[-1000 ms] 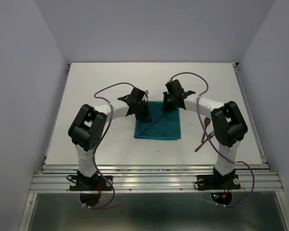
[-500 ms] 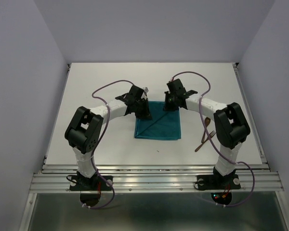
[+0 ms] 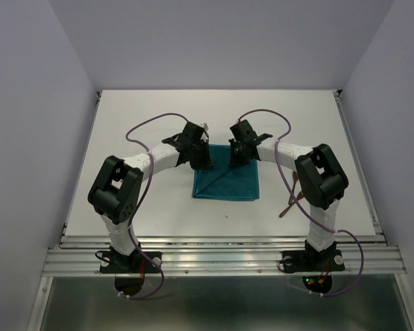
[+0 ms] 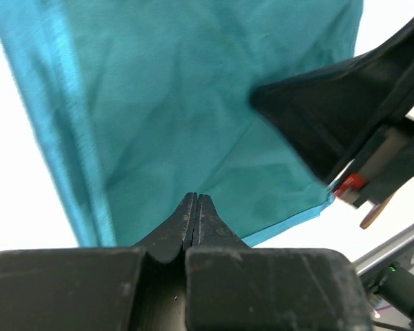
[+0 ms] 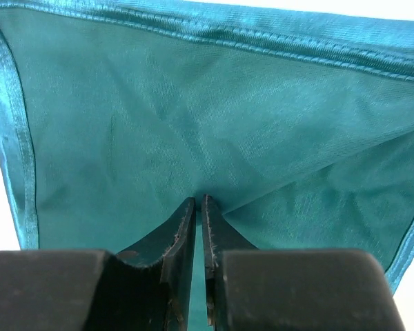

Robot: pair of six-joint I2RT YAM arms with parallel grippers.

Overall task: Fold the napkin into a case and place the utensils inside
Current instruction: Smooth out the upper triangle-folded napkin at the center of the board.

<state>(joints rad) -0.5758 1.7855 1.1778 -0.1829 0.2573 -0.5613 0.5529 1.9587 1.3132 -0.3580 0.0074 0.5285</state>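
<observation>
The teal napkin (image 3: 226,181) lies flat on the white table, a diagonal crease across it. My left gripper (image 3: 205,164) is at its far left corner, jaws shut with the tips empty just above the napkin (image 4: 179,103). My right gripper (image 3: 235,158) is near the napkin's middle, right of the left one. Its jaws are nearly closed on a pucker of the napkin (image 5: 193,103), with creases running out from the tips. The right gripper also shows in the left wrist view (image 4: 331,131). The reddish-brown utensils (image 3: 290,201) lie right of the napkin, partly hidden behind my right arm.
The white table (image 3: 145,117) is walled on three sides, with a metal rail (image 3: 221,258) along the near edge. Purple cables loop above both arms. My right arm's elbow (image 3: 321,176) hangs over the utensils.
My right gripper has lowered and shifted slightly towards the napkin's near edge. The left arm's elbow has swung outward. The napkin's outline looks the same.
</observation>
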